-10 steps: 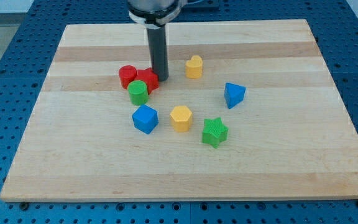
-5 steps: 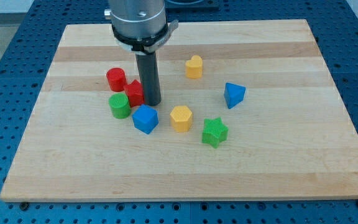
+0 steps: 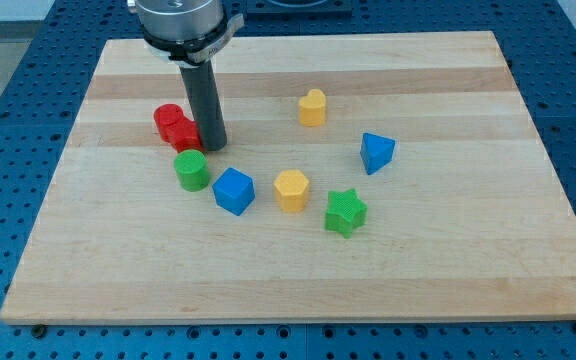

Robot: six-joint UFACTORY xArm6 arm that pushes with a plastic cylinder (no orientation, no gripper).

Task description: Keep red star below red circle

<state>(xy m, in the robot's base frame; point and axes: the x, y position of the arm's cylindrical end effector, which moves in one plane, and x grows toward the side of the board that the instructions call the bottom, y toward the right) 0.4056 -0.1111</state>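
The red circle [image 3: 167, 119] sits at the board's upper left. The red star [image 3: 183, 135] lies just below and right of it, touching it and partly hidden by the rod. My tip [image 3: 213, 147] rests on the board against the red star's right side. The green circle [image 3: 192, 171] lies just below the star and tip.
A blue cube-like block [image 3: 233, 190], a yellow hexagon [image 3: 291, 189] and a green star [image 3: 345, 212] lie in a row toward the middle. A yellow heart [image 3: 312, 107] and a blue triangle [image 3: 375, 152] lie to the right. The wooden board [image 3: 468, 260] sits on a blue perforated table.
My tip moved left, first down then back up a little, pushing the red star with it. The red circle slid left and the green circle slid down-left.
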